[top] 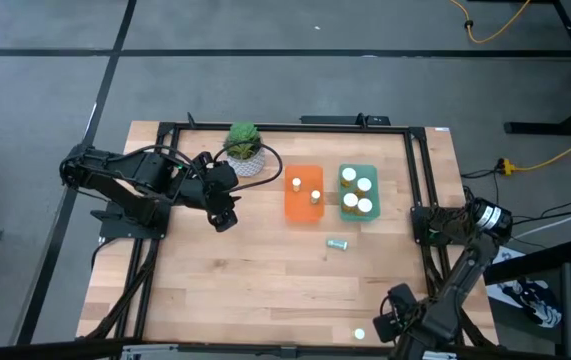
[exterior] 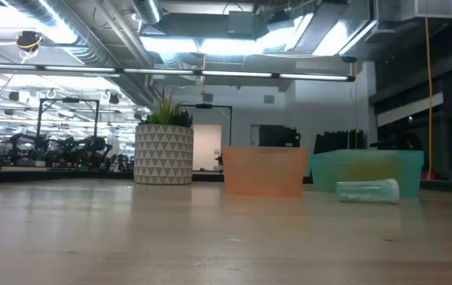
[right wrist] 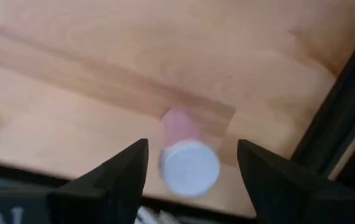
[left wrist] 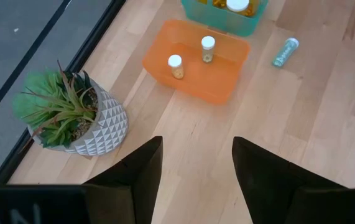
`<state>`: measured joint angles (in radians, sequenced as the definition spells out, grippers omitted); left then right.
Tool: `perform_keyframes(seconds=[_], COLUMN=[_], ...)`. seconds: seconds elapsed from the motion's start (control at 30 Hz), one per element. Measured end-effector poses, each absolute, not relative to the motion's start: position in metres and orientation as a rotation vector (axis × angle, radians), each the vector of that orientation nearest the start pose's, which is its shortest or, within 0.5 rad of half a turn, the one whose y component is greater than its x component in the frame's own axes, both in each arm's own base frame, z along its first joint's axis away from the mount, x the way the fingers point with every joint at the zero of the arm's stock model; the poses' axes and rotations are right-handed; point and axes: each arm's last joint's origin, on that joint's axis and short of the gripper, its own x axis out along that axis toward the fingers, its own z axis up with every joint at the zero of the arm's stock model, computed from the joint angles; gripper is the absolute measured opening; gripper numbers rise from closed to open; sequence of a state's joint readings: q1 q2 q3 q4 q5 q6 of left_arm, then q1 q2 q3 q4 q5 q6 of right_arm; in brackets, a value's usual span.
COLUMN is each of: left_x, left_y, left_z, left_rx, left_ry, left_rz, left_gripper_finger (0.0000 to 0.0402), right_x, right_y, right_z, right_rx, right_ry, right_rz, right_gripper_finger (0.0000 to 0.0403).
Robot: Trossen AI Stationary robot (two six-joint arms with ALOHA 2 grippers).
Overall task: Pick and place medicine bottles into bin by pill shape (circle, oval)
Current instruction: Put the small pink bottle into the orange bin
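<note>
A small bottle with a round white cap [right wrist: 188, 165] stands on the table near its front edge, right of centre [top: 359, 333]. My right gripper [right wrist: 191, 146] is open above it, pointing down, one finger on each side of the bottle and a gap at both. Another small bottle [top: 337, 243] lies on its side in front of the bins. The orange bin [top: 303, 207] holds two white-capped bottles, and the teal bin [top: 358, 168] holds several. My left gripper [left wrist: 197, 142] hangs open with nothing between its fingers, above the table left of the orange bin [left wrist: 217, 93].
A green plant in a white patterned pot [top: 244, 148] stands at the far edge, left of the bins. A black frame rail [right wrist: 336, 124] runs close beside the bottle under my right gripper. Bare wood lies between the bins and the front edge.
</note>
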<state>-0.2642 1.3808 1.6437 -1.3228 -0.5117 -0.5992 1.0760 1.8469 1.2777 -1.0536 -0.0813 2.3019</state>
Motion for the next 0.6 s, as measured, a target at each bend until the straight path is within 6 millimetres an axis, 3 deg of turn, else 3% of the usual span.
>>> perform_keyframes(seconds=[0.6], left_x=[0.2321], left_y=[-0.0482], left_z=[0.4033], left_rx=[-0.147], left_ry=[0.867], left_rz=[0.501], left_gripper_finger=[0.0187], right_x=[0.1529], right_y=[0.2883], right_z=[0.1765], right_rx=[0.927], right_ry=[1.432], right_rz=[-0.996], right_gripper_finger=[0.0152])
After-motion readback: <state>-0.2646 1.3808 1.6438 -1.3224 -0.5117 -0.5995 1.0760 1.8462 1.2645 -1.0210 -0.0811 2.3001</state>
